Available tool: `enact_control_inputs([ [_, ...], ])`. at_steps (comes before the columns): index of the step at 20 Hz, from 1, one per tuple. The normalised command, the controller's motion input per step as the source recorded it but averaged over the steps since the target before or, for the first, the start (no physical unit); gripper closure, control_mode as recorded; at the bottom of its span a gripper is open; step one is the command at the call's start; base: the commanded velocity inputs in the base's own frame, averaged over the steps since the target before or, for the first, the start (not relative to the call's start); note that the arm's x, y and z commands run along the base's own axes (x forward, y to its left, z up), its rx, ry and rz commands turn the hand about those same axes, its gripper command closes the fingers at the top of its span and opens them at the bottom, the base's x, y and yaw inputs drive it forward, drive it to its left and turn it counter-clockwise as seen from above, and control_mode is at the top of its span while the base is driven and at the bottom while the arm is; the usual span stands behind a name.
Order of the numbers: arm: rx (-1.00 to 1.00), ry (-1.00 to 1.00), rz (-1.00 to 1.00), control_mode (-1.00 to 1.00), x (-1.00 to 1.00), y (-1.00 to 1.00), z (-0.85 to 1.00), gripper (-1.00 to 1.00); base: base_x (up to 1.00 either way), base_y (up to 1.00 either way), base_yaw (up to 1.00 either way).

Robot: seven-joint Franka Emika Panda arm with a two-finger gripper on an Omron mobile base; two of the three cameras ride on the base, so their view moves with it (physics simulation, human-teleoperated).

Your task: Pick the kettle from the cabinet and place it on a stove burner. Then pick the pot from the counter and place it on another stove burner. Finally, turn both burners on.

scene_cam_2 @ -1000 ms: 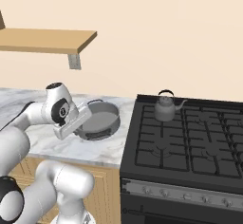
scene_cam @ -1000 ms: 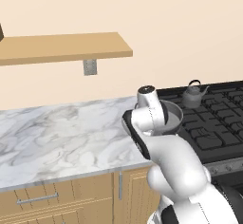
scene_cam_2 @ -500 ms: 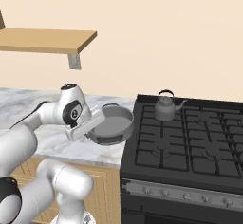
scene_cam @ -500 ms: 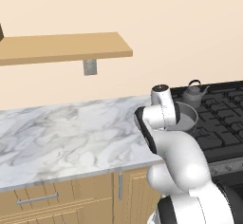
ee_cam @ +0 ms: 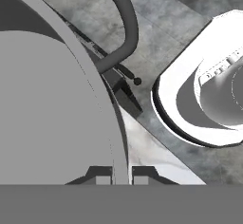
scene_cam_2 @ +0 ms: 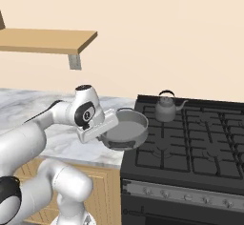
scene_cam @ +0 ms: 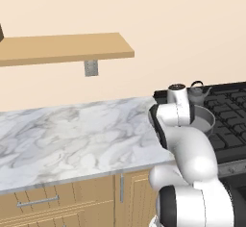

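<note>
Your pot [scene_cam_2: 127,128] hangs in the air, tilted a little, right over the seam where the counter [scene_cam: 72,134] meets the stove [scene_cam_2: 190,148]. Its far half sits above the front left corner of the cooktop and its near half over the counter's right end. The pot's bowl looks bare grey inside. The gripper [ee_cam: 121,173] is shut on the pot's rim: in the hand view you see one fingertip [ee_cam: 100,174] inside the wall and the other outside, with the thin wall pinched between them. That same view shows a loop handle [ee_cam: 124,26] curving off the rim, which the base views barely give you.

The kettle [scene_cam_2: 165,108] stands upright on the back left burner [scene_cam_2: 167,117], spout pointing right, close behind the pot but apart from it. From the left base view the arm covers most of the pot, and you catch the kettle [scene_cam: 197,92] peeking over the wrist; the right base view shows both vessels plainly.

The front left burner [scene_cam_2: 159,148] is open just beyond the pot, and the grates to the right are bare. The counter's left stretch lies open up to its front edge. The shelf [scene_cam: 65,48] with its grey bracket [scene_cam: 91,68] hangs well above the counter on the back wall.
</note>
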Motion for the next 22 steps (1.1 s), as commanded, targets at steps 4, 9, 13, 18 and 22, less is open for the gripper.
enact_control_inputs([
  [4, 0.00, 0.00, -0.25, -1.00, 0.00, -0.38, 0.05, 1.00, 0.00, 0.00, 0.00],
  [9, 0.00, 0.00, -0.24, -1.00, 0.00, -0.33, 0.02, 1.00, 0.00, 0.00, 0.00],
  [13, 0.00, 0.00, -0.22, -1.00, 0.00, -0.32, 0.00, 1.00, 0.00, 0.00, 0.00],
  [18, 0.00, 0.00, -0.19, -1.00, 0.00, -0.27, 0.00, 1.00, 0.00, 0.00, 0.00],
  [22, 0.00, 0.00, -0.16, -1.00, 0.02, -0.22, 0.00, 1.00, 0.00, 0.00, 0.00],
])
